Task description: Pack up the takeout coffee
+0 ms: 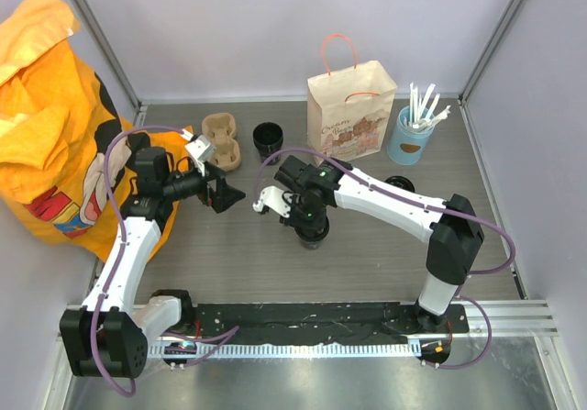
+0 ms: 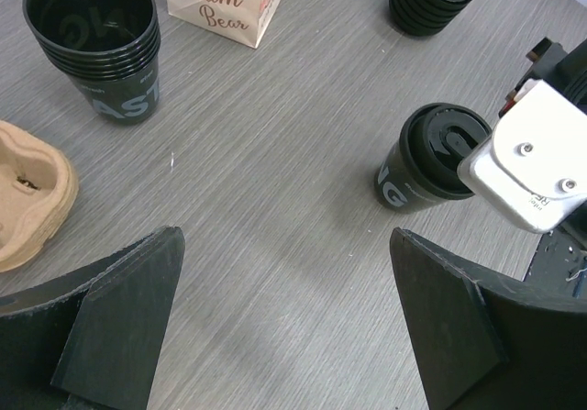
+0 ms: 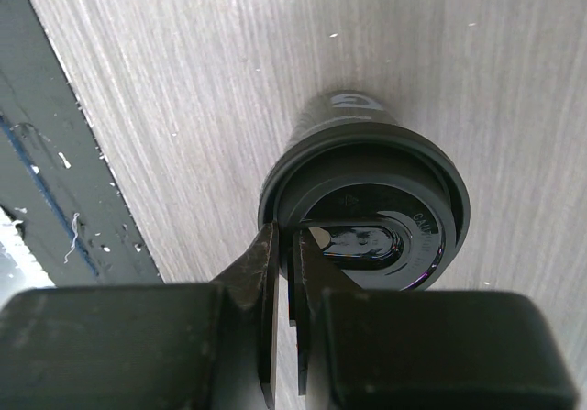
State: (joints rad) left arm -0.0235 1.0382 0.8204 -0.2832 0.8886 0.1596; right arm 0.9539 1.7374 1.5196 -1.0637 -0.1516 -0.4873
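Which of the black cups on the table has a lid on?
The lidded cup at mid-table, under the right end effector; the stacked cups beside the carrier are open-topped.

Two slim robot arms, the left arm [image 1: 124,254] and the right arm [image 1: 385,204], have white shells and chunky black joint housings. A purple cable [image 1: 107,167] loops along each. The left fingers [image 2: 110,327] are broad matte black wedges; the right fingers [image 3: 252,282] are thin black blades. A white bracket [image 2: 527,162] by the right wrist carries two small screws. Both bases sit on a black rail [image 1: 303,318]
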